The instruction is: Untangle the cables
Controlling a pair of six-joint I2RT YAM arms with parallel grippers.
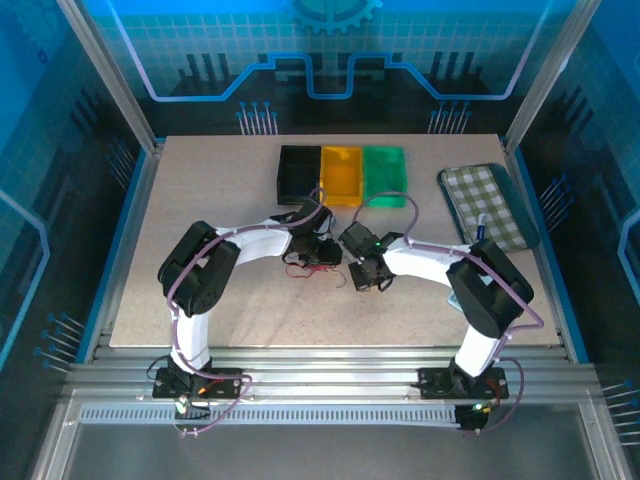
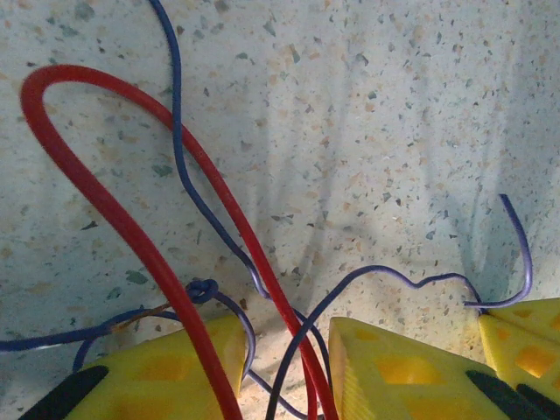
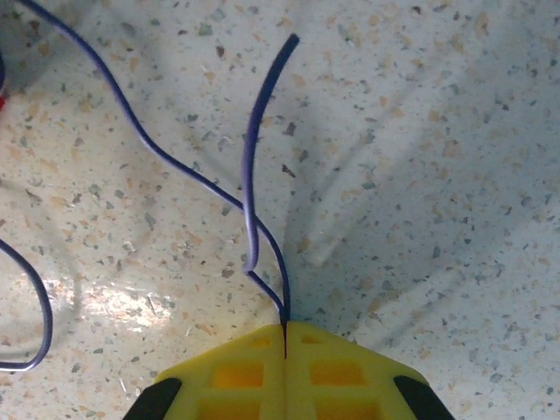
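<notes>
Two arms, the left arm (image 1: 200,270) and the right arm (image 1: 485,285), each carry one gripper, the left gripper (image 2: 289,350) and the right gripper (image 3: 285,337), over one bench (image 1: 200,190). Three bins: one black bin (image 1: 297,170), one yellow bin (image 1: 342,175), one green bin (image 1: 385,168). One checked tray (image 1: 487,205). One red cable (image 2: 105,201); blue-purple cables (image 2: 179,149), number unclear.

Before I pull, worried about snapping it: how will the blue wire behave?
Probably floppy: the blue wire bends sharply where the right tool pinches it. Likely light, being very thin. It may drag the red wire along, since a blue knot sits beside it.
</notes>
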